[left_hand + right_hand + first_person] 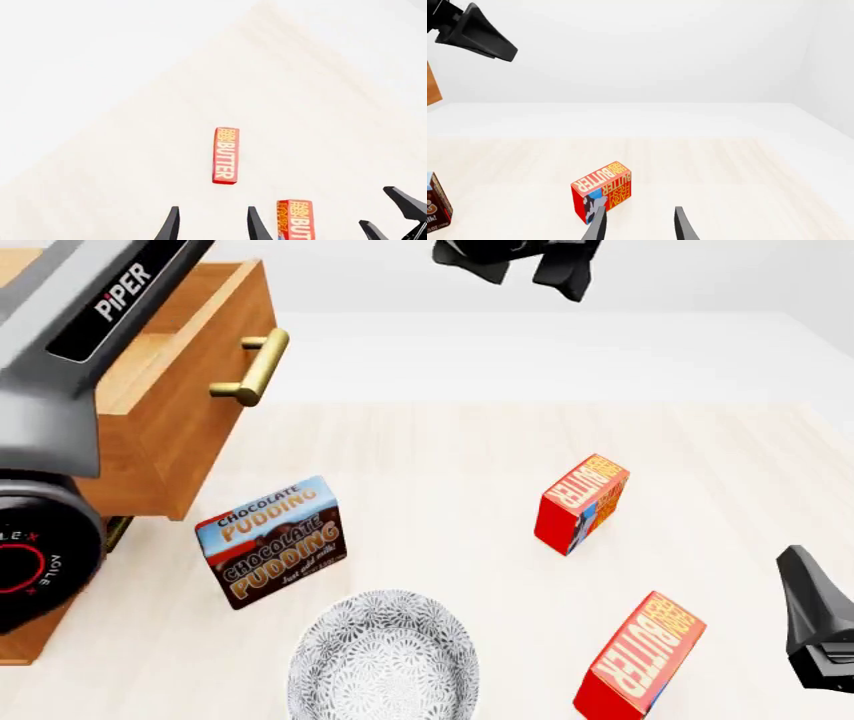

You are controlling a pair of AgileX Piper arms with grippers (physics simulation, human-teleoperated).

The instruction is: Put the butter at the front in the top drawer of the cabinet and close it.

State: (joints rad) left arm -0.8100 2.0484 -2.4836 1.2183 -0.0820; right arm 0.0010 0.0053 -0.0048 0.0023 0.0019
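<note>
The top drawer (160, 390) of the cabinet (54, 630) already stands pulled out at the table's (441, 440) left edge, so I judge the opening step done. Everything else is left.

The butter (641, 657) I want, the one nearest the table's front edge, lies untouched toward the right, with the other butter box (582, 502) further back from it. Neither is grasped.

My left gripper (212, 225) hangs high above the table, fingers spread and empty, looking down on both boxes. My right gripper (639, 225) is also released and holds nothing, low by the table's right edge (its wrist view faces the rear box, not the front one).

Still to do: pick up the front butter, carry it into the drawer, let go, push the drawer shut.
</note>
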